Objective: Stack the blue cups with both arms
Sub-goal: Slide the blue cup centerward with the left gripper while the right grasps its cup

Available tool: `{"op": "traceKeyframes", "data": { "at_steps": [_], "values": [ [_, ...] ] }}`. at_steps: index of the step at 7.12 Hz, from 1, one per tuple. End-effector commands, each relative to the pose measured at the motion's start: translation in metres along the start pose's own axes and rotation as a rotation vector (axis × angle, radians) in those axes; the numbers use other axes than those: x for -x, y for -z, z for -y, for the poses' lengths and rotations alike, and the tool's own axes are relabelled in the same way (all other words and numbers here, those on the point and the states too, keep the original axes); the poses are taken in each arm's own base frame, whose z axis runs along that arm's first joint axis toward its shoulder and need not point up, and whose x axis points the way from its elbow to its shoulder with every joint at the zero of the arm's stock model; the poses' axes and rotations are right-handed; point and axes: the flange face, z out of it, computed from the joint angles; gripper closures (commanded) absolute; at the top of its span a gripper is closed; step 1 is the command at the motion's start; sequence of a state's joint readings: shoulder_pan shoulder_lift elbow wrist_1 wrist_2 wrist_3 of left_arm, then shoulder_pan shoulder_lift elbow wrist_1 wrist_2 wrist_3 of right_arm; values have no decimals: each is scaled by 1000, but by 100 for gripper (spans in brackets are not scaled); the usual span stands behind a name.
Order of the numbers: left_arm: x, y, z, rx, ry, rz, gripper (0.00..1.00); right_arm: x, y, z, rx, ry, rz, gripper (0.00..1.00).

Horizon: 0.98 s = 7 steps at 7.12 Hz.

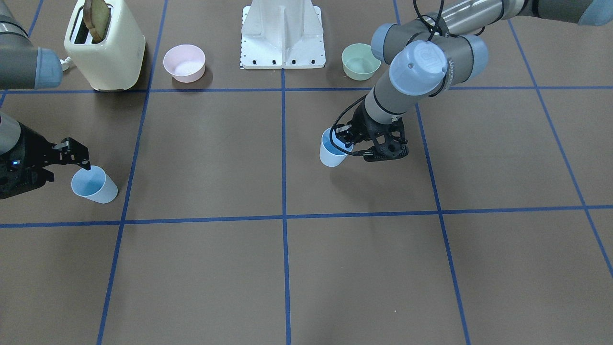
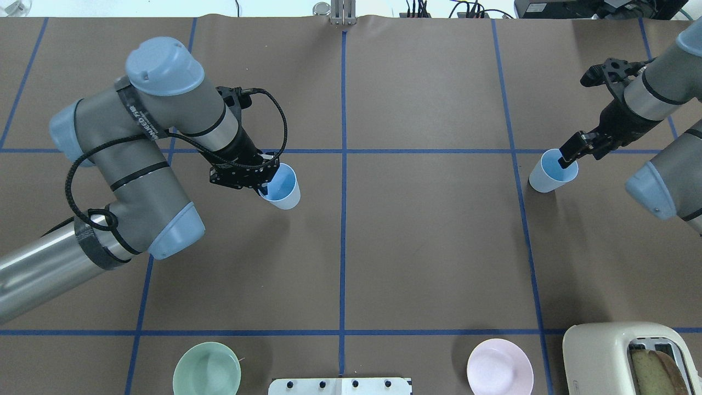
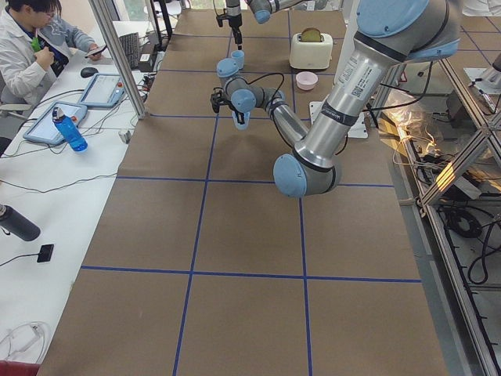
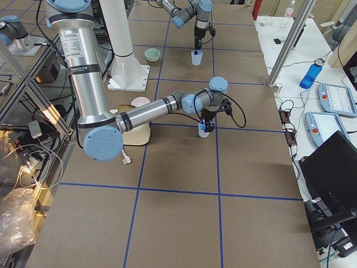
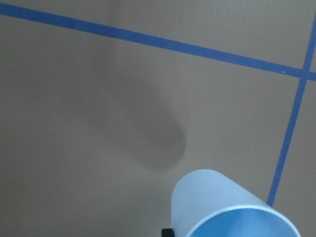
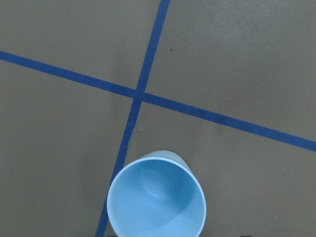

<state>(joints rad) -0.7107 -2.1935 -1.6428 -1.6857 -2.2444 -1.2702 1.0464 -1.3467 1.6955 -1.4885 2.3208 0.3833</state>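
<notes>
Midway through the pickup, not yet at the stacking.

On the robot's left: left gripper (image 2: 263, 181) clamped over the rim of the left cup (image 2: 282, 189), one finger inside the mouth and one against the outer wall. Seems to have it off the table (image 2: 428, 230). Tilted in the wrist view and clear of its own shadow.

On the right: right gripper (image 2: 573, 156) open above the right cup (image 2: 551, 176), no finger inside the mouth yet. Upright on the table there, by the look of it, just beside a tape line (image 2: 529, 247).

Well apart from each other for now, one in each half of the table.

Next, most likely: carry the left cup to the middle and let it go, then close the right gripper on its cup. Calls for choosing which goes underneath. Keep that one upright and steady, level the other out of its tilt, line base over mouth, then lower straight in.

Worth minding the finger inside the left cup's mouth — must free the lower mouth first, either by setting that cup down and letting go or by shifting the hold, or risk jamming the upper cup against a finger. Slow and square on the approach, given thin, light plastic.
</notes>
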Motion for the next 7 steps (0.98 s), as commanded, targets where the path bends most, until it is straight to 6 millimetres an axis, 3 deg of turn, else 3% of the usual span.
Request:
{"op": "traceKeyframes", "data": {
  "at_steps": [1,2,4,5,7],
  "values": [
    [-31,-13,-3,12,-5,0,100,-2,-7,9,5,4,-15,15],
    [-39,-19,0,16,-1,4,100,-3,-9,11,6,1,-22,15],
    [-77,-32,3,20,-9,13,100,-10,-15,13,-8,13,-25,15],
    [-81,-34,7,2,-15,12,100,-19,-27,17,-18,20,-20,15],
    [-87,-39,10,2,-15,15,100,-19,-30,24,-29,25,-16,15]
  ]
}}
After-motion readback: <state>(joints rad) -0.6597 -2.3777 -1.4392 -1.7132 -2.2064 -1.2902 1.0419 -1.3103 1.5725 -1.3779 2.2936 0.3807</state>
